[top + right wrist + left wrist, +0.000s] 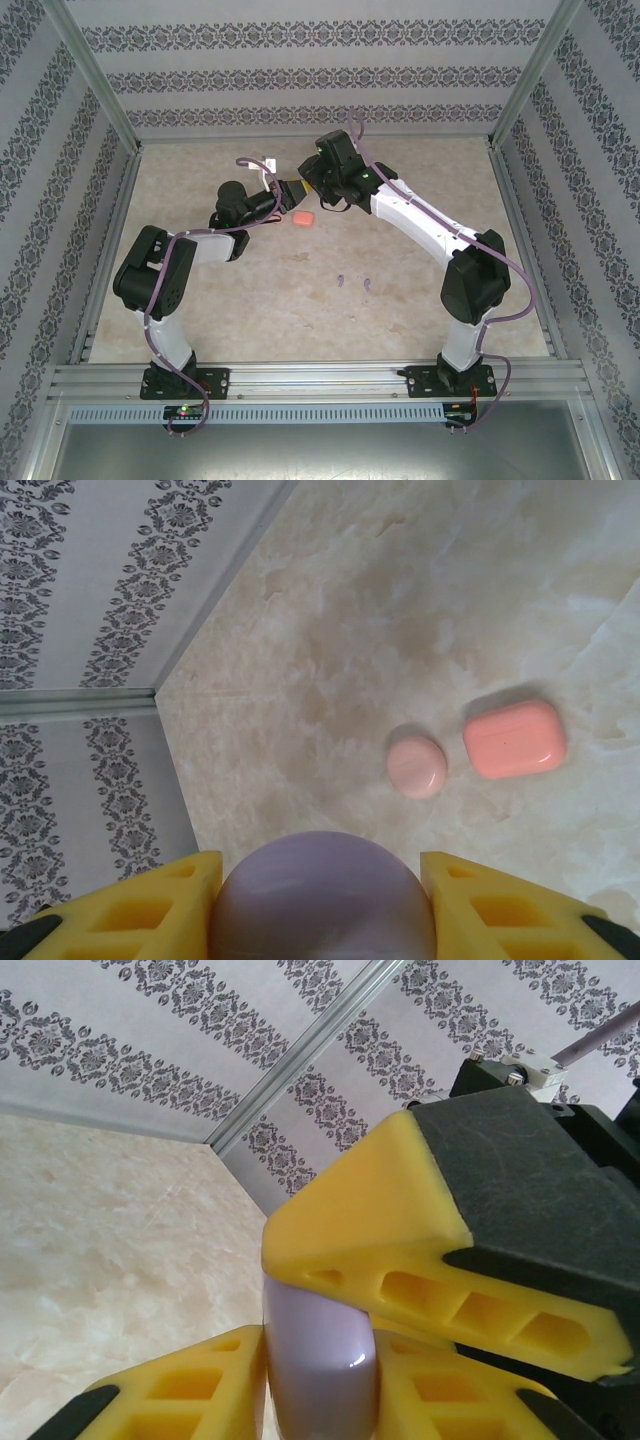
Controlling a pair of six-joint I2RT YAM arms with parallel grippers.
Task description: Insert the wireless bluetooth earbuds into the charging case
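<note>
We see the left gripper point(318, 1388) and right gripper point(322, 905) both pinching the lilac charging case point(318, 1345), upper centre. Two purple earbuds point(343, 279) lie mid-frame on the tabletop point(260, 305), well apart from it.

There are two purple earbuds point(341, 279), both small and bean-like. There is one lavender case point(320, 900). There is one salmon-pink case point(514, 739), oblong with rounded corners. There is also one round pink piece point(417, 766); it may be a second pink case, which would make three cases in all, but its kind is hard to tell.
</note>
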